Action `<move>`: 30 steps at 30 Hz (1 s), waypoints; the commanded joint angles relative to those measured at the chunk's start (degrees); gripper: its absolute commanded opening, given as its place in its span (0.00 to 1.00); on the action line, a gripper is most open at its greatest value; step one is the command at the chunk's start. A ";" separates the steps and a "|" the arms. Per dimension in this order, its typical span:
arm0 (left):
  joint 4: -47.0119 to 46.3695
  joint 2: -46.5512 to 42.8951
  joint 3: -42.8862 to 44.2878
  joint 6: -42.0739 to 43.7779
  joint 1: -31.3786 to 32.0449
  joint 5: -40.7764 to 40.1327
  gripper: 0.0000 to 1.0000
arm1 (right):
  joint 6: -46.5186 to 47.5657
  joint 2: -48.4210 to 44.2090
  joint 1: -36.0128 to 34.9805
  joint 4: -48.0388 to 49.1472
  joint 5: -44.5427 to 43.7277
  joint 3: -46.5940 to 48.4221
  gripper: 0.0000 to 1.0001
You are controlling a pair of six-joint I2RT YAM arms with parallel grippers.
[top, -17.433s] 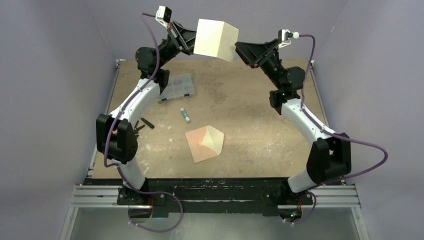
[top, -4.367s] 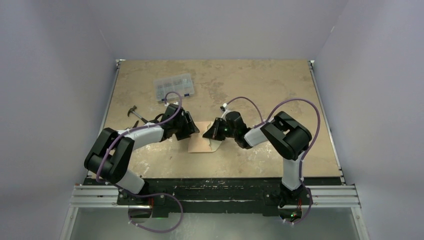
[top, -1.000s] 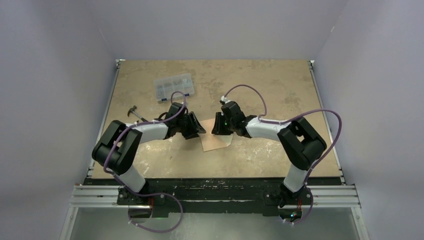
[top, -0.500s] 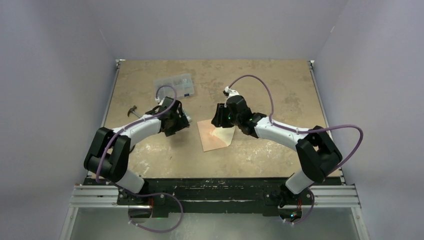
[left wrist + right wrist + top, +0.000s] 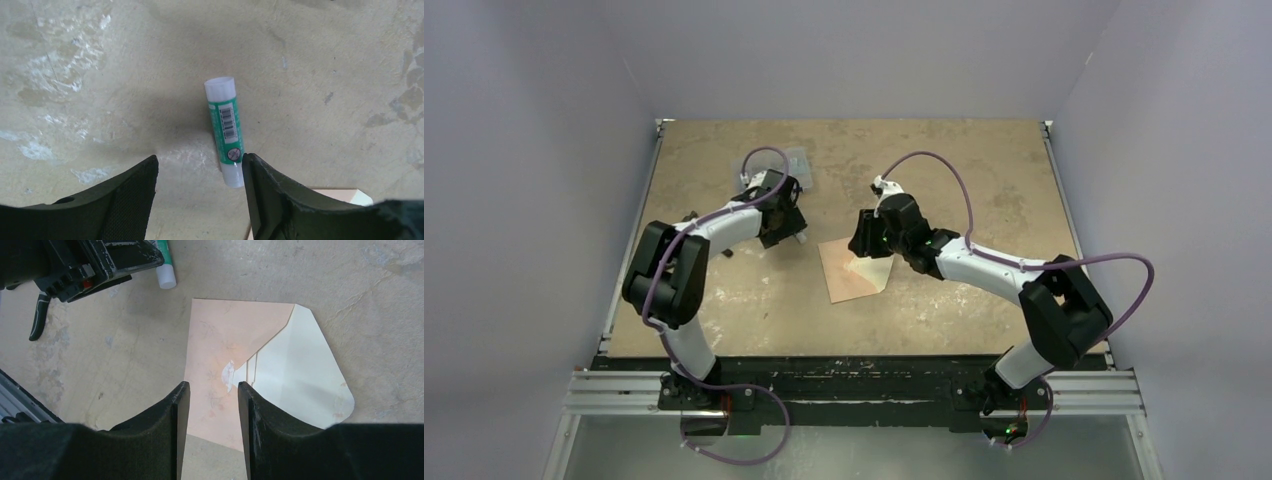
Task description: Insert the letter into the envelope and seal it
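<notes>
The left gripper (image 5: 200, 192) is open, fingers spread wide, low over the table (image 5: 944, 170), holding nothing. A glue stick (image 5: 226, 131) lies flat just ahead of it, green label up, its near white end beside the tip of the finger (image 5: 280, 205) on the right of the wrist view; contact cannot be judged. The right gripper (image 5: 210, 410) is also open, with a narrower gap, empty, poised above the envelope (image 5: 220, 345). The envelope lies flat near the middle of the table, between the two grippers, salmon body towards the left arm. Its flap (image 5: 300, 370) shows its cream face upward, on the side away from the glue stick. A small whitish patch (image 5: 227, 375) sits on the edge between cream and salmon. The letter cannot be told apart from the envelope in any view. A black-handled tool (image 5: 37, 315) lies beyond the left gripper, well apart from the envelope
</notes>
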State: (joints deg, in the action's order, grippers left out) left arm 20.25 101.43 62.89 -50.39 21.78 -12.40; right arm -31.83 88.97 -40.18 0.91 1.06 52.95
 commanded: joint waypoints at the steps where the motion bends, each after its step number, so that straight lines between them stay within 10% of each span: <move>1: 1.28 3.31 5.09 -1.97 0.07 -3.86 0.55 | 1.94 0.06 -0.07 3.23 0.33 0.48 0.43; 11: 9.84 13.13 14.01 -1.71 1.07 -8.86 0.48 | 3.45 1.92 -0.08 6.27 0.85 0.40 0.43; 17: 7.11 11.94 12.11 0.46 1.16 -6.27 0.01 | 4.19 3.11 -0.16 8.80 3.00 0.19 0.45; 30: -9.40 -10.90 -0.55 -3.03 1.38 16.81 0.00 | -16.03 5.90 -0.40 35.94 17.35 -5.09 0.78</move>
State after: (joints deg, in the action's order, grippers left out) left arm 19.86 97.97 64.45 -51.94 22.92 -5.13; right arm -38.15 93.12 -40.18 25.76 14.57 47.55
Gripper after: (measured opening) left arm 0.148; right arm 0.773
